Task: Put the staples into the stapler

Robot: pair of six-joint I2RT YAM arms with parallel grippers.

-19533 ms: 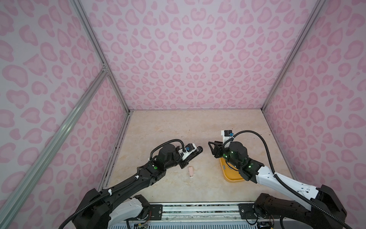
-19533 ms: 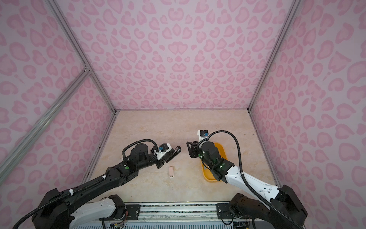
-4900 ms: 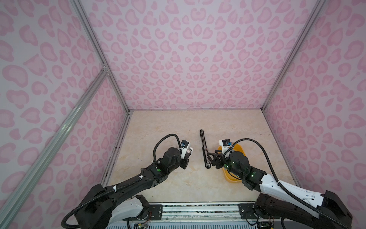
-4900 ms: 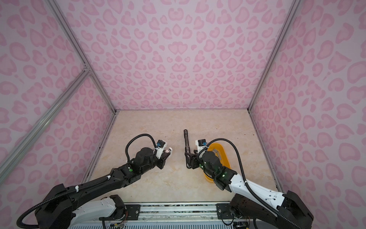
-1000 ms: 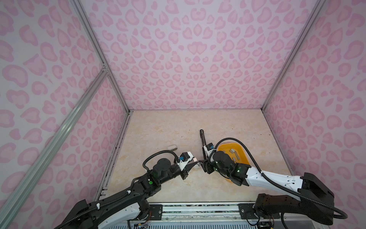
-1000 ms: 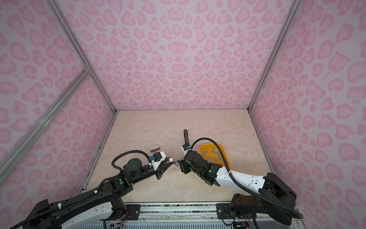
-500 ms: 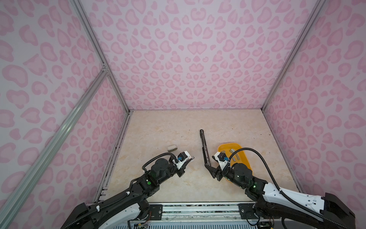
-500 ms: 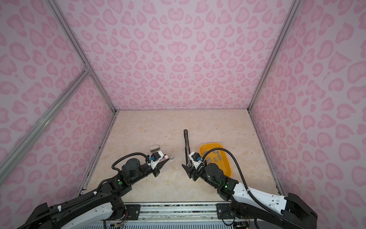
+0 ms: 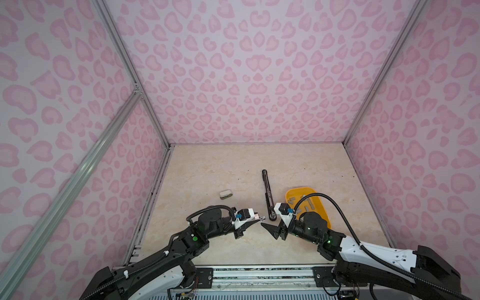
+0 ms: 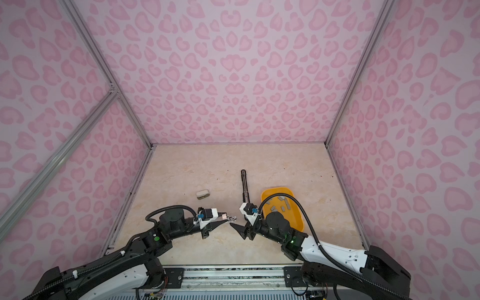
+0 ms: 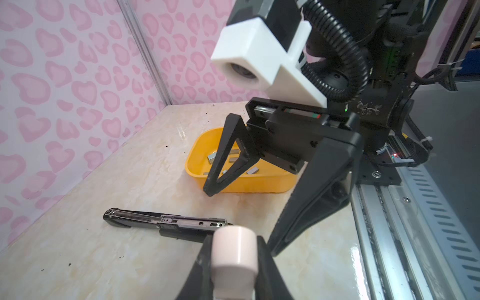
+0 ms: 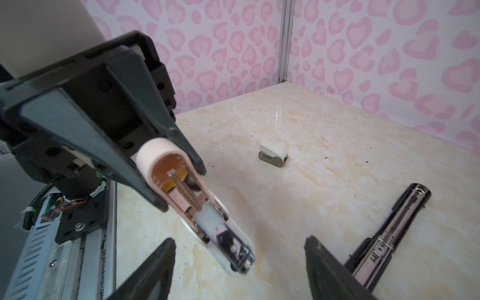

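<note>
My left gripper [image 9: 255,217] [image 11: 233,249] is shut on a small pink stapler [image 12: 181,192], which it holds above the table. The stapler is opened, and its metal magazine [image 12: 228,241] points at my right gripper [image 9: 268,226] [image 12: 239,241]. That gripper is open, its fingers wide apart on either side of the magazine tip without touching it. Several grey staples [image 9: 309,206] [image 11: 253,170] lie in the yellow tray [image 9: 291,194] [image 10: 298,223] behind the right gripper.
A black stapler [image 9: 267,194] [image 12: 389,233], folded out flat, lies on the table just left of the tray. A small white and grey stapler [image 9: 225,194] [image 12: 272,154] sits further left. Pink patterned walls close in three sides.
Over the last half second the two grippers have come together at the front middle. The right jaws have spread wider. The left gripper still holds the pink stapler.
</note>
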